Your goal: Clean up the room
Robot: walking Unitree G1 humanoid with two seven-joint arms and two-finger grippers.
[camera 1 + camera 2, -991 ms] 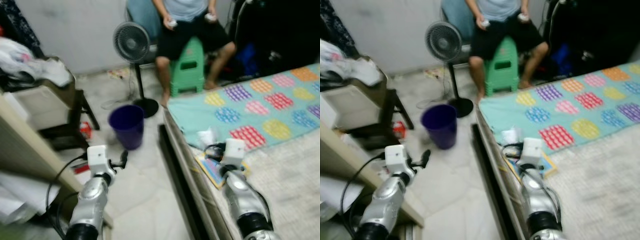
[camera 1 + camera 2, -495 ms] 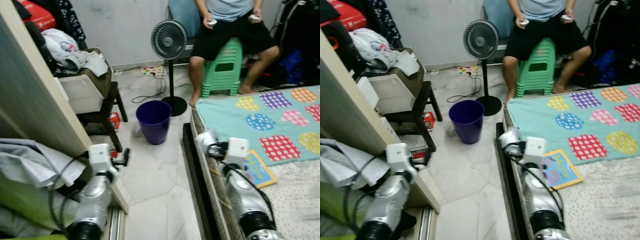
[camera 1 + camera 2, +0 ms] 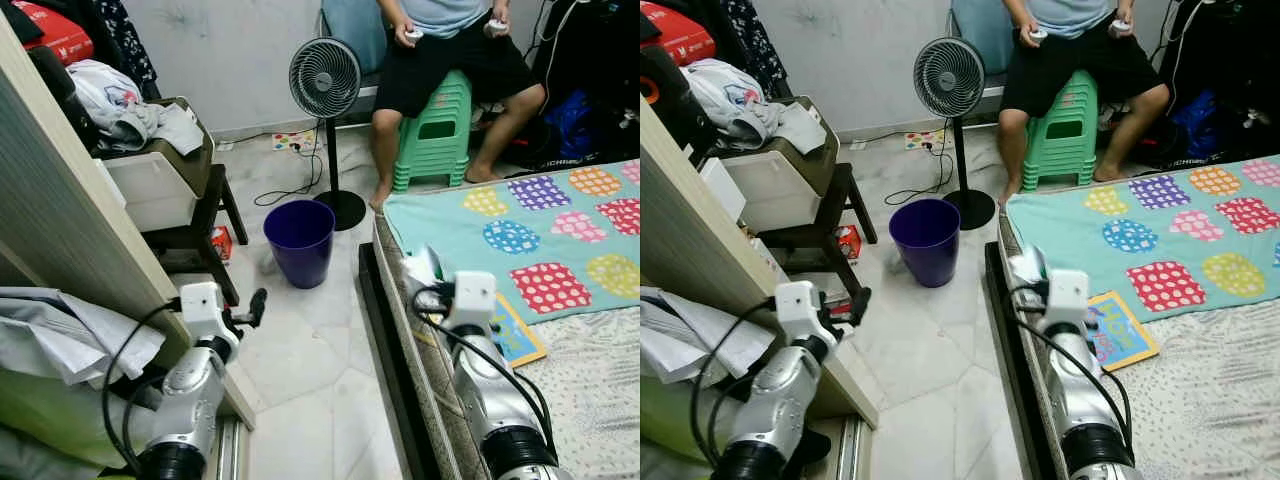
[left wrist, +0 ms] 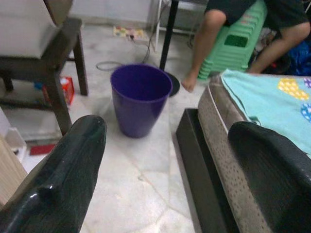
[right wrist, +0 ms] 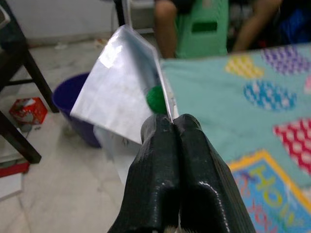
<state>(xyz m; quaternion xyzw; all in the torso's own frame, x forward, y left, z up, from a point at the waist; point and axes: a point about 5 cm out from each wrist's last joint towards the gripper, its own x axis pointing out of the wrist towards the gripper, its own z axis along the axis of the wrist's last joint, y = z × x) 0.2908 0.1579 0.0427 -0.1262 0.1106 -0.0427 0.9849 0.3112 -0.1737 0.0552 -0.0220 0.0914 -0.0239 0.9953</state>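
Note:
A purple bin (image 3: 300, 240) stands open on the pale tile floor beside the bed, also seen in the left wrist view (image 4: 141, 97). My right gripper (image 5: 172, 121) is shut on a crumpled silvery plastic wrapper (image 5: 124, 90) with a green spot on it. It holds the wrapper (image 3: 420, 268) over the near edge of the bed (image 3: 560, 225), apart from the bin and to its right. My left gripper (image 3: 257, 303) hangs open above the floor, short of the bin, with nothing between its fingers (image 4: 82, 150).
A standing fan (image 3: 325, 80) is behind the bin. A person sits on a green stool (image 3: 438, 140) beyond the bed. A dark stool (image 3: 195, 235) carries a white box and clothes; a small red box (image 3: 222, 241) lies under it. A colourful book (image 3: 515, 335) lies on the bed. A wooden panel (image 3: 70, 220) runs along my left.
The camera swung left and steadied, so the whole picture shifted and sharpened. The right gripper stays shut on the wrapper; the left stays open.

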